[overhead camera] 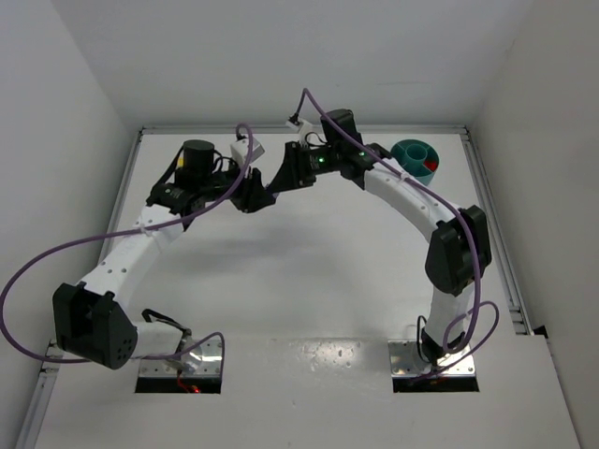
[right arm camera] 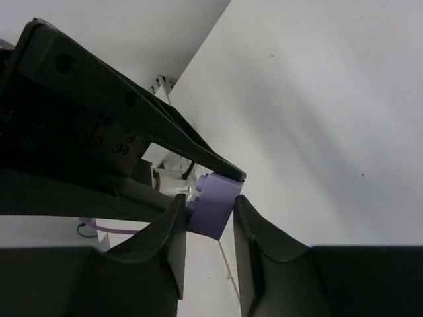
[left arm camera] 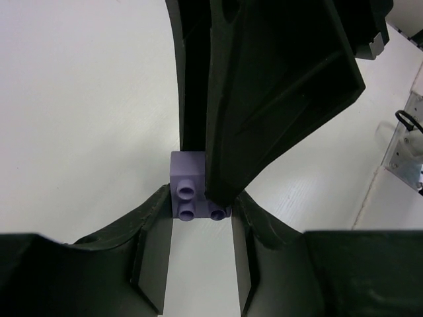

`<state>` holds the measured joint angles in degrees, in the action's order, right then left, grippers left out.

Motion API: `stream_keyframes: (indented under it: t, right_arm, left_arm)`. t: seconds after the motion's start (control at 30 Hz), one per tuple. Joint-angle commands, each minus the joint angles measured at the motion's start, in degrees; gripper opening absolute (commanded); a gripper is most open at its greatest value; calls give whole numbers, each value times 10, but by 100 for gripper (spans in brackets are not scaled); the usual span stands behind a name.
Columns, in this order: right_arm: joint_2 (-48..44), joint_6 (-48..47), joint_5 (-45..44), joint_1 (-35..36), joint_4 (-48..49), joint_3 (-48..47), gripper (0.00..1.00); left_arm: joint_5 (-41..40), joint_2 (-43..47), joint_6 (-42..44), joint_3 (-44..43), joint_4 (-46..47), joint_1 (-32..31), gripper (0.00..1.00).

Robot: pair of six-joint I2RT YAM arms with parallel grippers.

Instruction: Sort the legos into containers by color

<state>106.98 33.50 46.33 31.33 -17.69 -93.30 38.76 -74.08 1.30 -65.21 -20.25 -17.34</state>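
- Both arms reach in to the far middle of the table and meet fingertip to fingertip.
- The one lego that shows clearly is a pale purple brick. It sits at that meeting point, pinched between the two grippers.
- The left gripper is closed on the pale purple brick, with a finger pressed to its left side and another to its right. The studs face the left wrist camera.
- The right gripper is also clamped on the brick. In the right wrist view both its fingers lie against the brick's sides with no gap showing.
- The two grips cross. One finger of the right gripper comes down from the far side in the left wrist view and covers the brick's right half. In the right wrist view a finger of the left gripper touches the brick's top edge.
- The brick is hidden by the grippers in the top view, and I cannot tell how high it sits above the table.
- The teal dish stands at the far right of the table, right of the grippers and well apart from them.
- A spot of red shows inside the dish on its near side. It is too small to tell which compartment it lies in.
- Purple cables loop along both arms.
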Motion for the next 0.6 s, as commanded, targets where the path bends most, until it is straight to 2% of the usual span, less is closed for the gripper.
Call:
stream_keyframes:
  t: [0.0, 0.13, 0.17, 0.27, 0.4, 0.53, 0.57]
  right_arm:
    - [4, 1, 32, 11, 27, -9, 26]
    - [-15, -7, 27, 4, 21, -4, 10]
    - [-20, -18, 13, -4, 11, -4, 8]
    - [-38, -71, -35, -18, -37, -9, 7]
    - [-56, -118, -102, -52, -86, -9, 6]
    - [-84, -164, -214, -108, -131, -4, 4]
    - [-90, -171, -262, -121, -131, 1, 4]
  left_arm:
    - [-6, 3, 4, -2, 34, -6, 32]
    - [-32, 3, 4, -2, 34, -6, 58]
    - [-37, 8, 4, -2, 34, -6, 61]
    - [-44, 22, 9, -2, 28, -6, 67]
    - [-31, 37, 9, -2, 22, 17, 68]
    - [-68, 56, 3, -2, 6, 43, 71]
    - [-81, 56, 3, 4, 6, 54, 75]
